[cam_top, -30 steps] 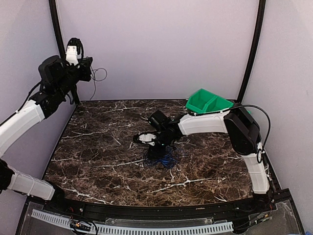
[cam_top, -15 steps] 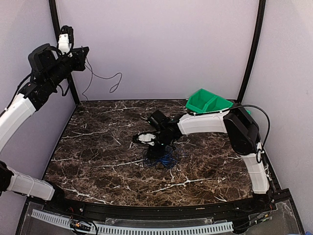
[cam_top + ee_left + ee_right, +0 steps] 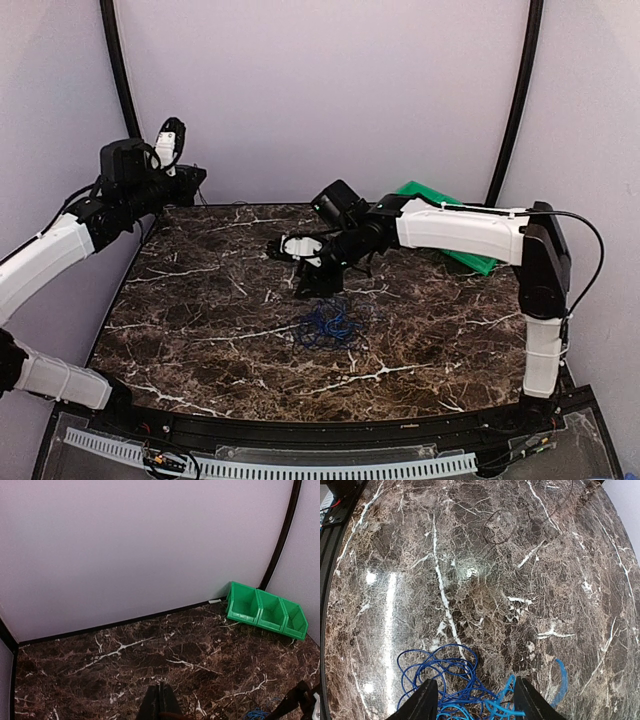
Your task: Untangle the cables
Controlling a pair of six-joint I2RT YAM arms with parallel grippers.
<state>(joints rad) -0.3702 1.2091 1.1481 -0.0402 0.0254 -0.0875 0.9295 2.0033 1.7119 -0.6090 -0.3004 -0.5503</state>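
Note:
The cables are in two parts. A clump of thin blue cables rests at mid-table, and in the right wrist view the blue cables lie below and between the fingers. My right gripper hangs open just above the clump, holding nothing. A thin black cable hangs looped from my left gripper near the back-left corner. My left gripper is high over that corner with its fingers pressed shut. The pinch on the black cable is hidden.
A green bin with three compartments stands at the back right, partly behind my right arm. Purple walls and black corner posts close the table in on three sides. The black front rail runs along the near edge.
My left arm has swung down a little, still high over the table's back-left corner, with the black cable hanging from its gripper. My right gripper has lifted off the blue clump and moved back.

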